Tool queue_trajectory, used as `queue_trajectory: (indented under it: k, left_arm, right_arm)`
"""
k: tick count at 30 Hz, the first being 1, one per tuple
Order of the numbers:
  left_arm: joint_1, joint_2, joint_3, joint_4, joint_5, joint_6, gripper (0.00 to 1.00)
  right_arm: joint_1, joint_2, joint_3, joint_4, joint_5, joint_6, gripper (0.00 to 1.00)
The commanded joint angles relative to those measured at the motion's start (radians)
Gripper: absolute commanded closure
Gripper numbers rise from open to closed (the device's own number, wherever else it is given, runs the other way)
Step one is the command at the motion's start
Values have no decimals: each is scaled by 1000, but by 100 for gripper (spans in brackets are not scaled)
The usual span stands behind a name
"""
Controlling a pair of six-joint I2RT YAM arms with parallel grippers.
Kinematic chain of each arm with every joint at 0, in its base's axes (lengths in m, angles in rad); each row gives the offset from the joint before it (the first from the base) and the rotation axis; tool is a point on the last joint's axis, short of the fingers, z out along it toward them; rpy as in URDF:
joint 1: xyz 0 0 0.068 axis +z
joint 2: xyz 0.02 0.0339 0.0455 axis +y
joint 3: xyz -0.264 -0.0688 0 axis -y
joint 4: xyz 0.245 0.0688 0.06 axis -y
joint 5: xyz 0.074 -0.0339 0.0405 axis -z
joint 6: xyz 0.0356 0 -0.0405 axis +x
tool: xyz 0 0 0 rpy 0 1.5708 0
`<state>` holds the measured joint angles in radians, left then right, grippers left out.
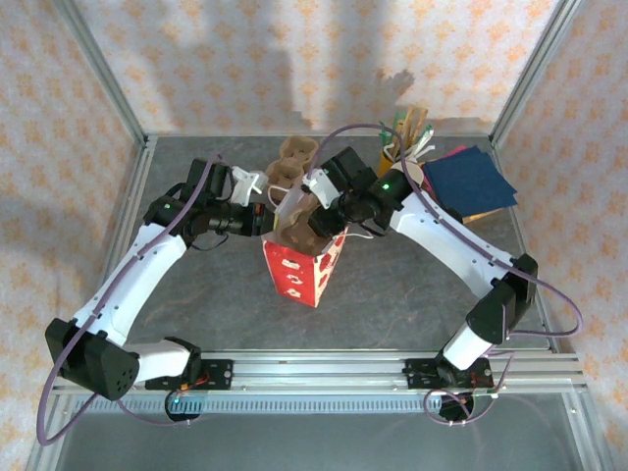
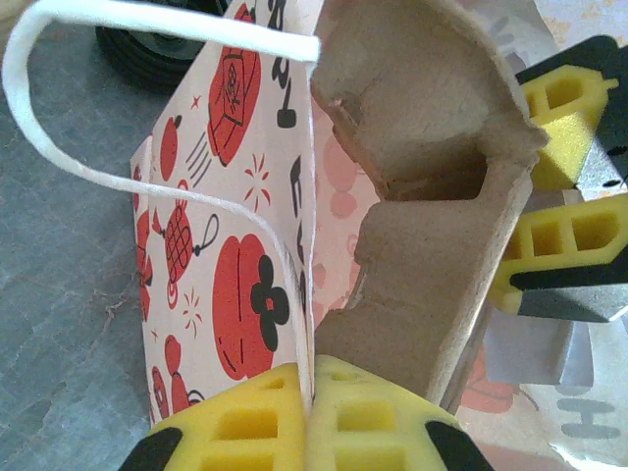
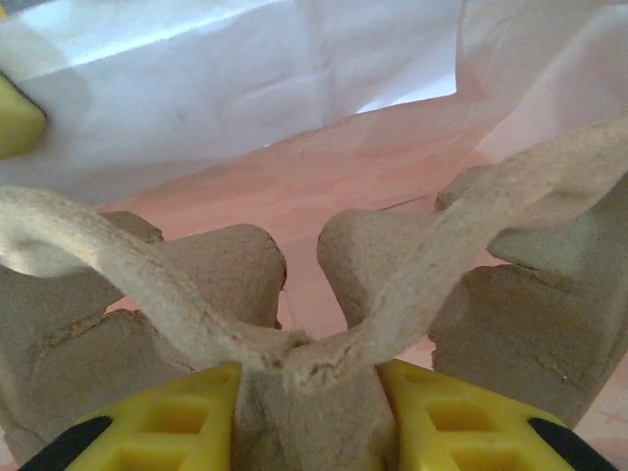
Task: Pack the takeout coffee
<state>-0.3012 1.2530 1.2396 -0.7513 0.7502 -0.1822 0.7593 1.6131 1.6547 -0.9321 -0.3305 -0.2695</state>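
The left pincer (image 2: 309,417) is pinched tight on the top edge of the red and white paper bag (image 2: 221,275). Just past it, the right pincer (image 3: 309,417) grips the brown cup carrier (image 3: 128,294), partly inside the bag's open top. I cannot tell where the coffee cup is.

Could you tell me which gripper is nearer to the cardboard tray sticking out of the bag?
Right. The right gripper is clamped on the cardboard tray at its middle rib, in the mouth of the bag. The left gripper pinches the bag's wall just beside the tray.
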Motion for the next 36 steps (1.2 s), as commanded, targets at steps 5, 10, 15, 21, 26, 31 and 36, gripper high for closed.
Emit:
queue_trajectory:
  k: [5, 10, 15, 21, 26, 31, 36]
  left_arm:
    - [-6, 5, 49, -6, -60, 2, 100]
    - [-7, -4, 47, -2, -52, 1, 100]
    - [-7, -10, 46, 2, -49, 1, 100]
    - [-7, -10, 50, -5, -51, 4, 100]
    - [-7, -6, 55, -2, -45, 4, 100]
    - [-9, 2, 61, -6, -43, 3, 100]
    - [-13, 7, 68, -5, -38, 5, 100]
  right_arm:
    - [17, 23, -5, -75, 35, -10, 67]
    - [33, 49, 6, -86, 43, -4, 67]
    - [43, 78, 6, -97, 48, 2, 67]
    - [44, 95, 20, -112, 51, 13, 66]
    - [47, 124, 34, -131, 62, 23, 66]
    - [60, 144, 44, -134, 70, 21, 64]
    - [66, 174, 63, -146, 68, 23, 64]
